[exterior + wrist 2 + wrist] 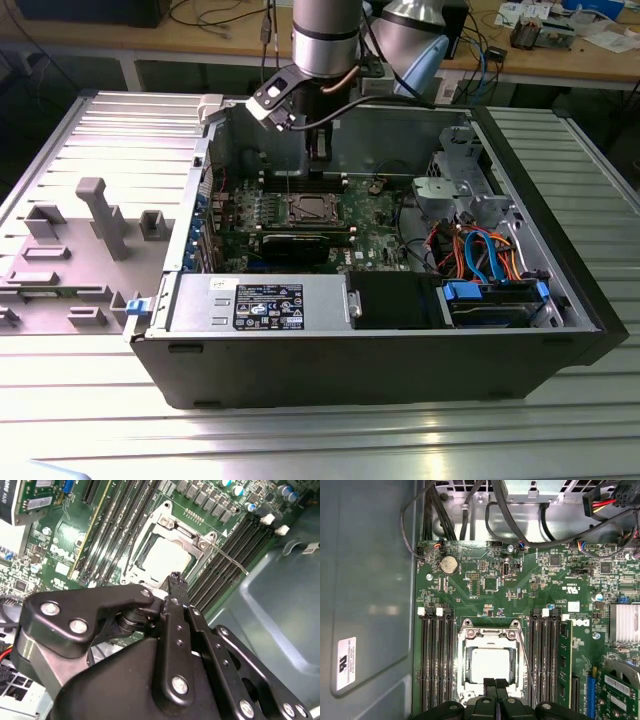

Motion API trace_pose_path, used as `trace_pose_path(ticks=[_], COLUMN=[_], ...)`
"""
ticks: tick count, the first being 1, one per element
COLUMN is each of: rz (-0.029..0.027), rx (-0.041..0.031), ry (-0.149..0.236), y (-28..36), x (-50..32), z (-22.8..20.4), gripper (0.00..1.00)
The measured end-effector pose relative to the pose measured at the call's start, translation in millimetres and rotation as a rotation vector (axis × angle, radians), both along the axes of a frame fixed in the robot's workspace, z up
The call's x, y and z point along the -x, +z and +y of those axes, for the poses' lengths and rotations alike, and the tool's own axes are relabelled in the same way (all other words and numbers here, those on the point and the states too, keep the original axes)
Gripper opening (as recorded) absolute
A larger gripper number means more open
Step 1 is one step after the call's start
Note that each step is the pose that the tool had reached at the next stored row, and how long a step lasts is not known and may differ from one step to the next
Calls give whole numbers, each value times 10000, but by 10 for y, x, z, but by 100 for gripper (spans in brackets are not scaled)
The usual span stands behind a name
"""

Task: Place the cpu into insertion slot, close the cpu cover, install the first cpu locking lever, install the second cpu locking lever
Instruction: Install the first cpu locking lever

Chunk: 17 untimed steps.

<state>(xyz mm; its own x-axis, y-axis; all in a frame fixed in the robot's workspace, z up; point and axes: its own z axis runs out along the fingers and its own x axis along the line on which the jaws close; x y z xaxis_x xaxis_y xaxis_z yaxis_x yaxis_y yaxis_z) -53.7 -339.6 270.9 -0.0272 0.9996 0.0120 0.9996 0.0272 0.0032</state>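
Note:
The cpu [490, 664] [167, 557] lies flat in the insertion slot [310, 208] on the green board, its silver top showing through the cut-out of the cpu cover [465, 665], which lies down over it. A thin wire locking lever [527, 665] [232, 560] runs along one side of the socket, its free end reaching out over the memory slots. My gripper [495, 682] [175, 577] [320, 150] hovers just above the socket's edge, shut, with nothing between the black fingers.
The open computer case [590, 300] walls in the board. Black memory slots [436, 660] flank the socket. A graphics card [295, 243], a power supply [260, 305] and a drive bay with coloured cables [490, 250] lie nearby. A grey fixture [100, 215] stands outside, at the exterior view's left.

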Motion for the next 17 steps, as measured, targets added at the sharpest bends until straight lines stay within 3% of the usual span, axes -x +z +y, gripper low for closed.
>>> trace_pose_path(ticks=[15,17], rz=[1,2], rx=[1,4], ry=[15,283], y=[4,4], x=[0,1], z=[0,0], gripper=[11,11])
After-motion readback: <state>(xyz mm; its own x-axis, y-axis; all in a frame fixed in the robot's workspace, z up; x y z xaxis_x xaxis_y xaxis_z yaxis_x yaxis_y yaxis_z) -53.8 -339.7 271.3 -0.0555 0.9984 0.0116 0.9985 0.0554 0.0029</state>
